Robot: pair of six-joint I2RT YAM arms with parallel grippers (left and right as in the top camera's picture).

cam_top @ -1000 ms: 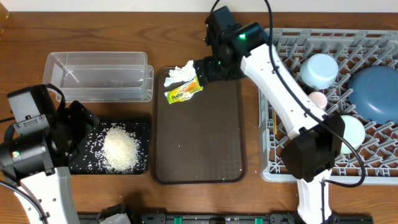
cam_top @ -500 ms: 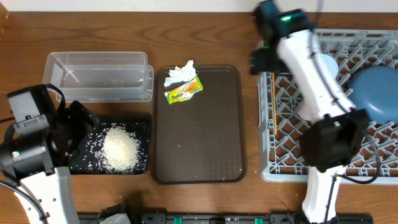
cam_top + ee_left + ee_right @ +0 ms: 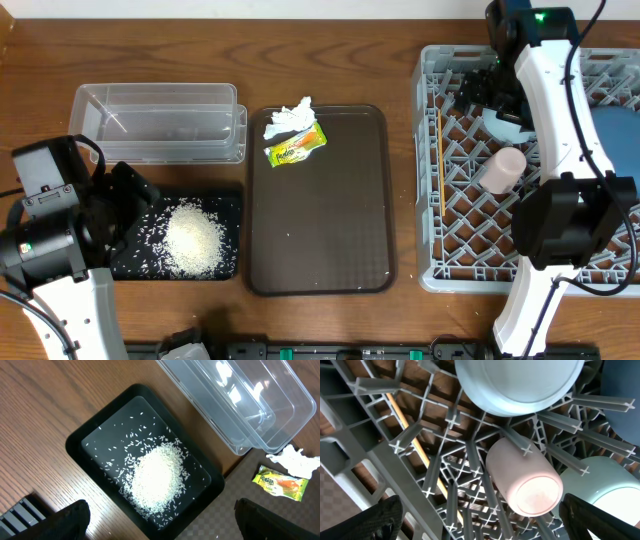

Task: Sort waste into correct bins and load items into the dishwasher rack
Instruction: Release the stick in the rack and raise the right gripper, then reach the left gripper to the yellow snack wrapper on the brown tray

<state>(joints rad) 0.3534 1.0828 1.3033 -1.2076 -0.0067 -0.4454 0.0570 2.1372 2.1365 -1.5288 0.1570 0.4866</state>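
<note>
Rack holds pink cup below right end effector.

This looks like a robotics lab bench set up as a kitchen clean-up station. A white-and-black robot arm stands at each end of a plain wooden table. On it sit a large grey plastic pegged dish rack and a brown rectangular serving tray.

I see a brown serving tray lying flat on the wooden table. It sits near the middle of my overhead view.
</note>
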